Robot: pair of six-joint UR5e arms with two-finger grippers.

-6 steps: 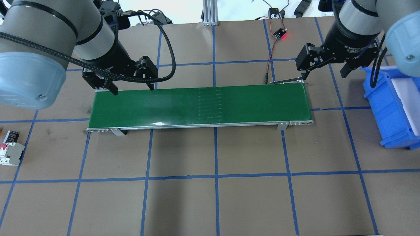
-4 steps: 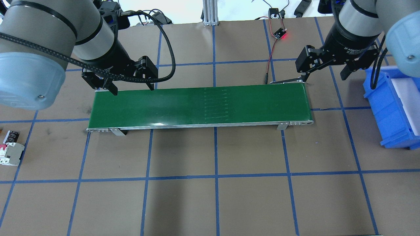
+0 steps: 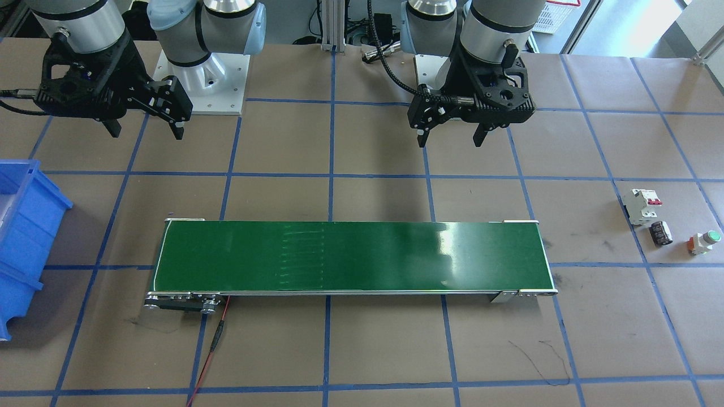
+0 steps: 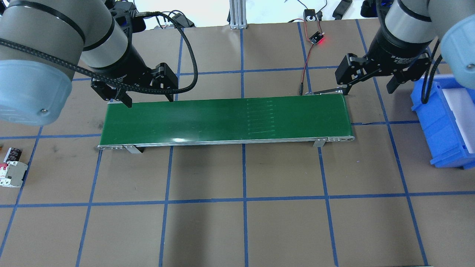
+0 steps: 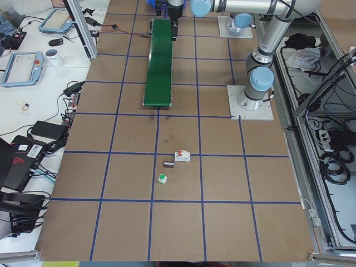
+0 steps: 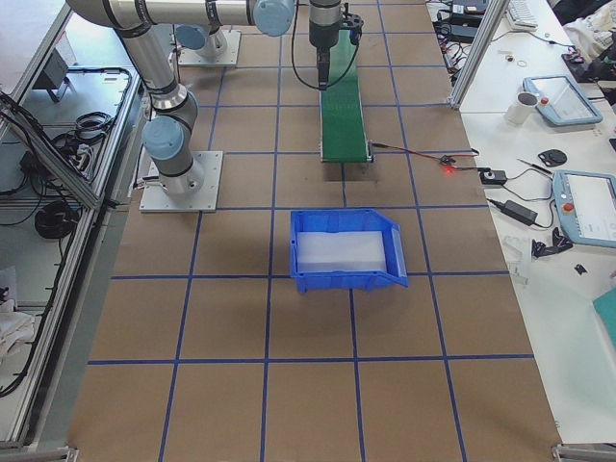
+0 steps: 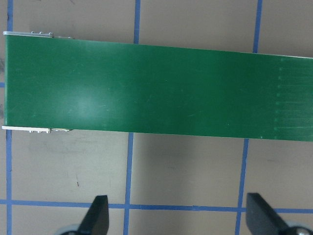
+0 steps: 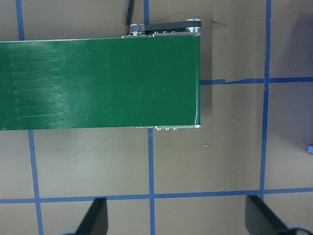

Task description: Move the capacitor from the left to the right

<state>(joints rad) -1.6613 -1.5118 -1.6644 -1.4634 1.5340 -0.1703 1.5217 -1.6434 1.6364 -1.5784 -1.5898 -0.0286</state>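
Note:
The capacitor (image 3: 660,233), a small black cylinder, lies on the brown table at the robot's far left, between a white breaker and a green-capped push button. It also shows in the overhead view (image 4: 14,152) and the exterior left view (image 5: 168,164). My left gripper (image 4: 150,101) is open and empty, hovering by the left end of the green conveyor belt (image 4: 222,120), far from the capacitor. Its jaws stand wide in the left wrist view (image 7: 178,218). My right gripper (image 4: 368,91) is open and empty near the belt's right end (image 8: 176,218).
The white breaker (image 3: 643,206) with red switches and the push button (image 3: 704,242) lie beside the capacitor. A blue bin (image 4: 441,122) stands at the table's right edge. A red wire and a small lit board (image 4: 316,37) lie behind the belt.
The seam marks on the green belt have shifted to the right. The right gripper has edged slightly right. The left gripper has barely moved.

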